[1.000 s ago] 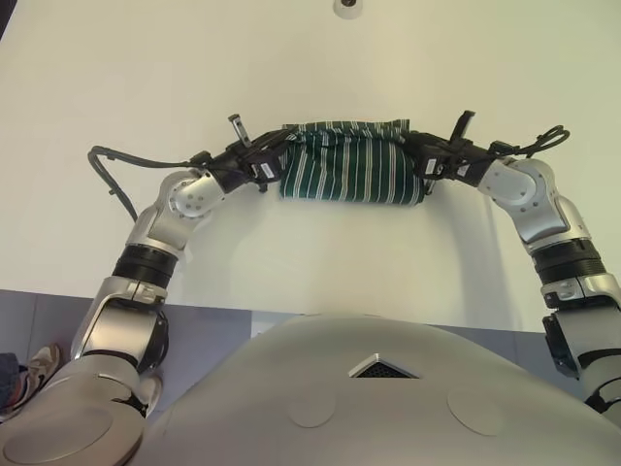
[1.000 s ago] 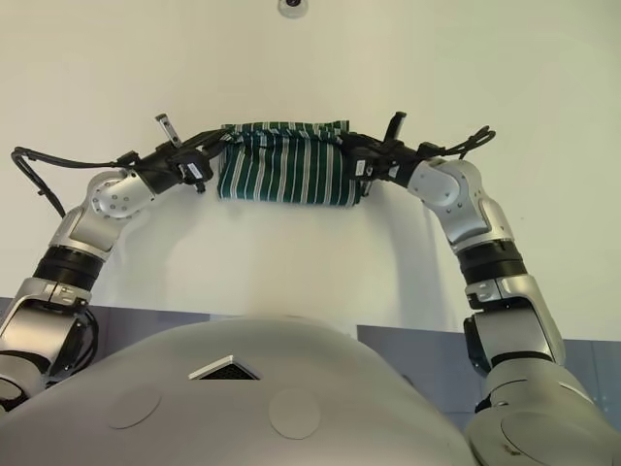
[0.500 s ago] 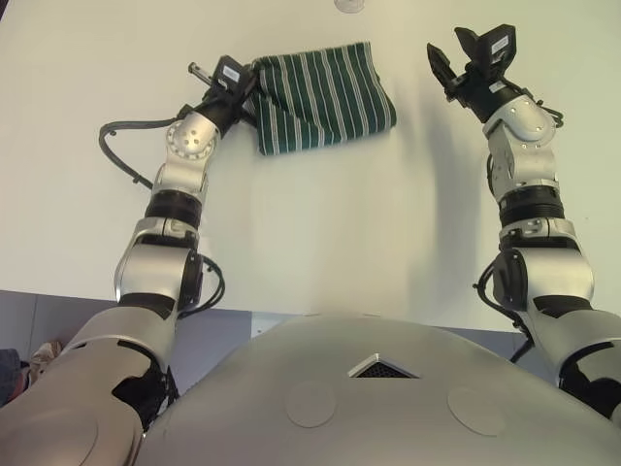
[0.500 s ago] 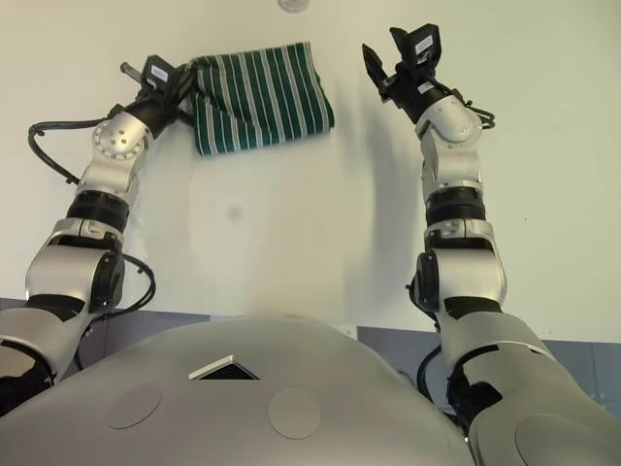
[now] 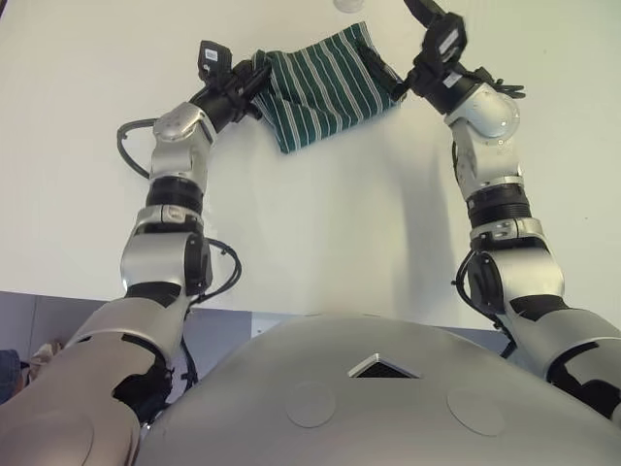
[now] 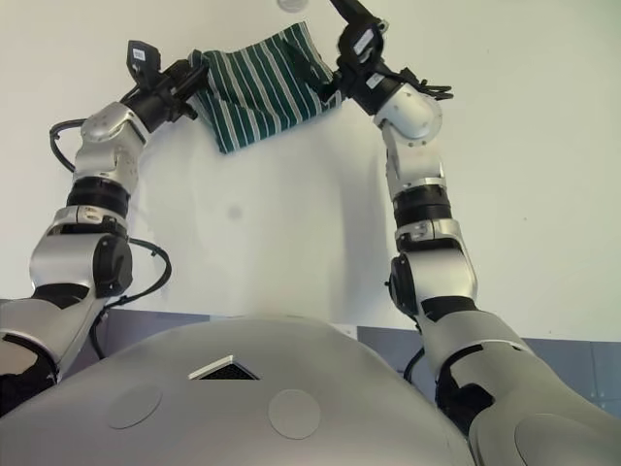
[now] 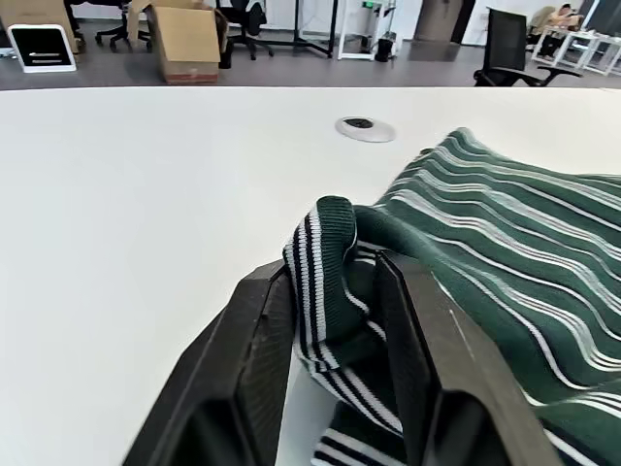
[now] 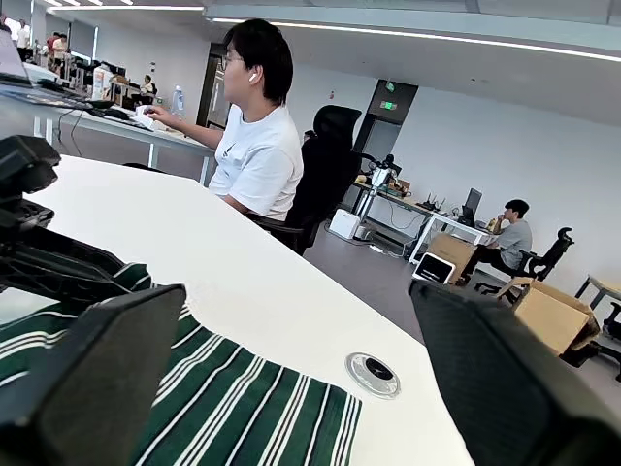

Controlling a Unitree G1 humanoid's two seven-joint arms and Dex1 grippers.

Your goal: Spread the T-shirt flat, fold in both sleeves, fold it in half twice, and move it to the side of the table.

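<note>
The folded T-shirt [image 5: 325,87], dark green with white stripes, lies on the white table [image 5: 320,214] at its far middle. My left gripper [image 5: 254,83] is at the shirt's left end, shut on a bunched hem [image 7: 325,282] between its black fingers [image 7: 257,379]. My right gripper [image 5: 406,49] stands open at the shirt's right corner. One finger points up and the other lies by the cloth. Its wide-spread fingers [image 8: 92,388] hold nothing, and the striped shirt [image 8: 243,408] lies beside them.
A round cable grommet [image 5: 347,4] sits in the tabletop just beyond the shirt. The table's near edge [image 5: 310,309] runs in front of me. Bare white table spreads left, right and nearer to me.
A second ago both grippers held the shirt closer in. It went farther out, the right gripper let go and opened, then swung left to the shirt's right corner. The shirt turned slightly.
</note>
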